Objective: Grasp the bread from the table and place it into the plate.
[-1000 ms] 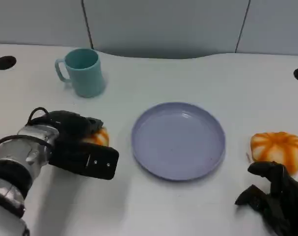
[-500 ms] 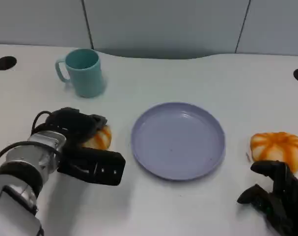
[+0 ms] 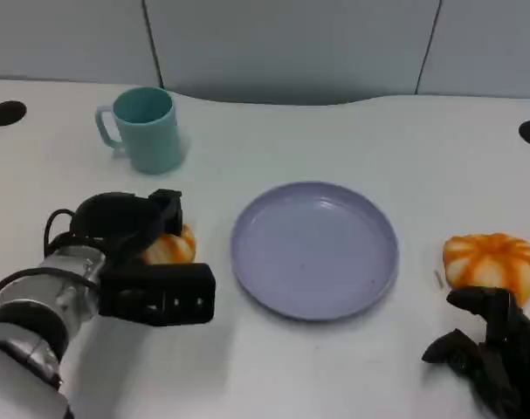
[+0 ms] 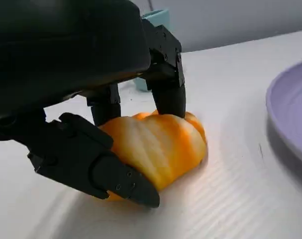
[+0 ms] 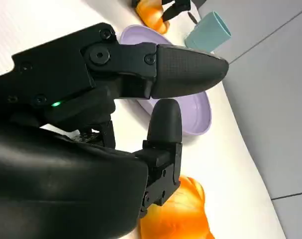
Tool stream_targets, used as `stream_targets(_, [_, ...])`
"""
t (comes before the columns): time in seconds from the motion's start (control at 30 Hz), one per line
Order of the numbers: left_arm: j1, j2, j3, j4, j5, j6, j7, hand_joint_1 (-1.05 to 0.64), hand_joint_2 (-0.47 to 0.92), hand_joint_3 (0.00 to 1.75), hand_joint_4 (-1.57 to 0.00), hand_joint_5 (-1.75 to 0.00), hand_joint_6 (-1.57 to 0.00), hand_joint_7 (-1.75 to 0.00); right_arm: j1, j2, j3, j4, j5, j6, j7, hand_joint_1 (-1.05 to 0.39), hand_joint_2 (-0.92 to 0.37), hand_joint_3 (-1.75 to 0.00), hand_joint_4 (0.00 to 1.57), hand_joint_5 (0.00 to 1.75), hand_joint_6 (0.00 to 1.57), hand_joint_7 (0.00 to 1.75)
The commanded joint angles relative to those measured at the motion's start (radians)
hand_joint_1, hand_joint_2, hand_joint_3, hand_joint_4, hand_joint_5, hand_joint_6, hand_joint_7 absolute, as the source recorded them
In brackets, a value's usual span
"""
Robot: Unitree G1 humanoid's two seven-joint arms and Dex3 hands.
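Left hand (image 3: 129, 253) is on the bread (image 3: 167, 248), left of the plate (image 3: 314, 249) and clear of its rim. Left wrist view: fingers (image 4: 168, 94) sit on the far side of the bread (image 4: 155, 149), thumb (image 4: 98, 169) wraps the near side, both touching the crust, so the hand grips it. Bread looks to be resting on the table (image 3: 352, 140), though the contact patch is in shadow.

Orientation: the bread's long axis runs roughly across the grip, one rounded end pointing toward the plate (image 4: 290, 114). In the head view most of the loaf is hidden under the hand, only an orange-and-white sliver showing on the plate side.

Right hand (image 3: 492, 349) sits low at the table's near right corner, partly cut off by the frame edge, fingers curled in and holding nothing. A second orange striped bun (image 3: 493, 264) lies just beyond it, right of the plate; can't tell whether the fingertips touch it. Right wrist view: the hand (image 5: 155, 119) blocks most of the scene, bun (image 5: 178, 214) cropped at the edge.

Teal mug (image 3: 145, 128) stands upright behind the left hand, handle pointing left
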Motion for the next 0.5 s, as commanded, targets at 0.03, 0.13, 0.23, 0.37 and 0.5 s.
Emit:
stream_targets(0.03, [0.003, 0.032, 0.021, -0.005, -0.029, -0.055, -0.024, -0.12, 0.86, 0.18, -0.74, -1.75, -0.53, -1.75, -0.010, -0.010, -0.009, 0.012, 0.000, -0.019, 0.004, -0.40, -0.92, -0.55, 0.47, 1.75, 0.24, 1.67])
stream_targets(0.13, [-0.001, 0.046, 0.066, -0.021, -0.078, -0.102, -0.029, -0.12, 0.85, 0.18, -0.71, -1.75, -0.48, -1.75, -0.014, -0.010, -0.009, 0.025, 0.002, -0.029, 0.014, -0.39, -0.92, -0.56, 0.49, 1.75, 0.23, 1.66])
stream_targets(0.23, [-0.006, 0.059, 0.123, -0.042, -0.135, -0.162, -0.020, -0.13, 0.86, 0.20, -0.67, -1.75, -0.43, -1.75, -0.016, -0.009, -0.011, 0.033, 0.005, -0.032, 0.018, -0.40, -0.92, -0.54, 0.49, 1.75, 0.24, 1.64])
stream_targets(0.37, [-0.030, 0.069, 0.183, -0.081, -0.196, -0.238, -0.036, -0.08, 0.86, 0.20, -0.64, -1.75, -0.40, -1.75, -0.019, -0.007, -0.011, 0.035, 0.005, -0.032, 0.015, -0.40, -0.92, -0.52, 0.50, 1.75, 0.26, 1.63])
stream_targets(0.5, [-0.052, 0.053, 0.219, -0.118, -0.238, -0.314, -0.070, -0.06, 0.86, 0.17, -0.71, -1.75, -0.47, -1.75, -0.019, -0.008, -0.009, 0.031, 0.005, -0.027, 0.014, -0.40, -0.92, -0.52, 0.50, 1.75, 0.26, 1.63])
